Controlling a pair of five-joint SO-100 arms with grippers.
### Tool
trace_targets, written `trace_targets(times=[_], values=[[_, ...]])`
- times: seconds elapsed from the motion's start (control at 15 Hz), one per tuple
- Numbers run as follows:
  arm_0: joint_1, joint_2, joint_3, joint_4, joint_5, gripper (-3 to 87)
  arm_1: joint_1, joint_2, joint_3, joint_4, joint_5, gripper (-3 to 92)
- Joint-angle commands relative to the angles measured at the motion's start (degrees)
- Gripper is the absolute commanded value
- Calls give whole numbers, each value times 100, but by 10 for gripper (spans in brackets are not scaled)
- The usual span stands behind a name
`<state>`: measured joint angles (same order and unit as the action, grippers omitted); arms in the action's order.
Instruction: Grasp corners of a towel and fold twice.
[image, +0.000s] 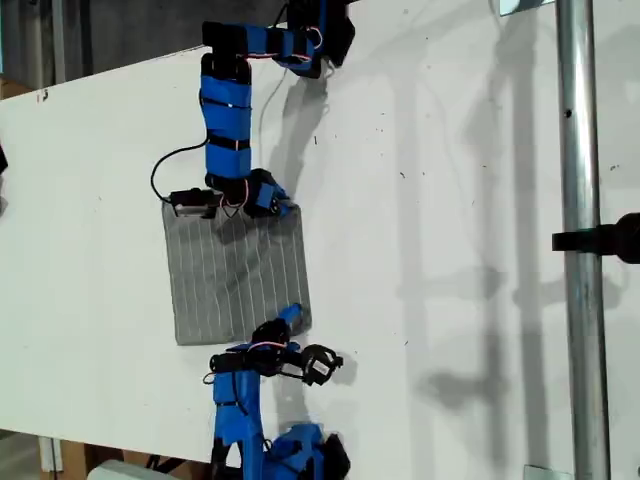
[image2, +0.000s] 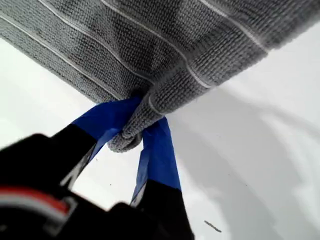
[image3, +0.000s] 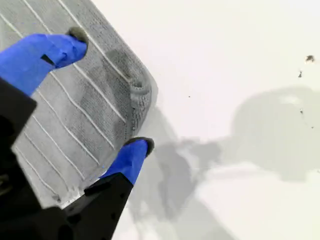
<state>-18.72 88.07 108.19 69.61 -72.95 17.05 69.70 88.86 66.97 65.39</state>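
- White tabletop (image: 450, 150) fills most of the exterior view, with a metal pole (image: 580, 200) running top to bottom near the exterior view's right.
- The towel (image: 235, 275), grey with thin pale stripes, lies on the table towards the exterior view's left, its stripes running up and down that view.
- One blue arm (image: 228, 110) comes in from the top of the exterior view and ends at the towel's upper right corner. Another arm (image: 240, 410) comes in from the bottom and ends at its lower right corner.
- My first gripper (image2: 142, 122) is clamped on a corner (image2: 125, 140) of the towel. The fabric is bunched between the two blue fingers and raised off the table, with shadow beneath it.
- My second gripper (image3: 110, 91) is spread wide over another corner (image3: 140, 92), grasping nothing. One fingertip (image3: 75, 37) is over the striped cloth and the other sits at the towel's edge.
- That second corner lies on the table with a small wrinkle at its rounded tip.
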Motion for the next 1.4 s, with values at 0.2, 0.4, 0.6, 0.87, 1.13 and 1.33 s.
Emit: trace_targets(times=[0.2,0.4,0.6,0.87,1.13,1.33], values=[[-299,-1389,-1134,141,-18,273,-141,853,132,9,88,-3],[-483,-1784,-1450,448,53,-29,-185,1143,439,-97,149,-3],[-281,-1310,-1239,527,-141,-30,-246,1318,668,-220,123,-4],[413,773,-791,1134,-325,-31,-1028,2101,668,290,185,-4],[1978,2373,-141,1187,-1459,-31,-2742,2777,633,642,1433,-4],[1143,2936,677,826,-879,-31,-1802,2830,782,694,826,-4]])
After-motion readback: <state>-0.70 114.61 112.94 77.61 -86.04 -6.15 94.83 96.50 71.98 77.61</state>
